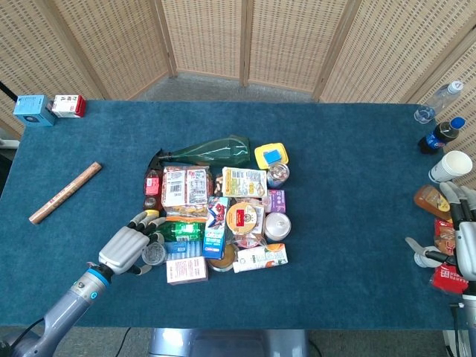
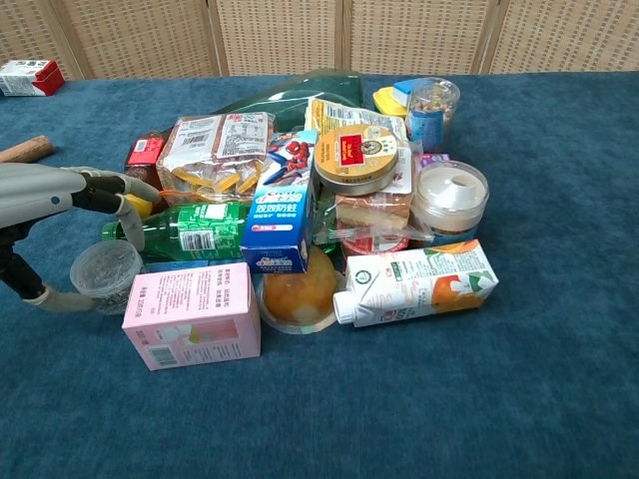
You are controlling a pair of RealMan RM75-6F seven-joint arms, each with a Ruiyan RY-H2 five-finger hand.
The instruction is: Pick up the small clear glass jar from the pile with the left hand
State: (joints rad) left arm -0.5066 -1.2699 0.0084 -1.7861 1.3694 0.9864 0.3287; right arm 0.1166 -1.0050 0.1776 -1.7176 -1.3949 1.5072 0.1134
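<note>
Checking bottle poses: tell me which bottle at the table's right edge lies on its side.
The amber bottle, just in front of the paper cup at that edge, lies tipped over; the dark cola bottle with the blue cap farther back stands upright.

Worktop (image 1: 342,186) covered in dark blue cloth. Pile sits mid-left: green glass bottle (image 1: 208,152) at the far edge, yellow box (image 1: 271,155) beside it, pink box (image 2: 192,314) and juice carton (image 2: 419,282) at the near edge, small clear glass jar (image 2: 106,273) at the pile's near-left corner, just beside the pink box. Wooden stick (image 1: 65,193) lies well apart to the left. Blue box (image 1: 33,108) and red-white carton (image 1: 68,105) touch at the far-left corner. Right edge: clear water bottle (image 1: 439,100), cola bottle (image 1: 442,134), paper cup (image 1: 451,165).
</note>
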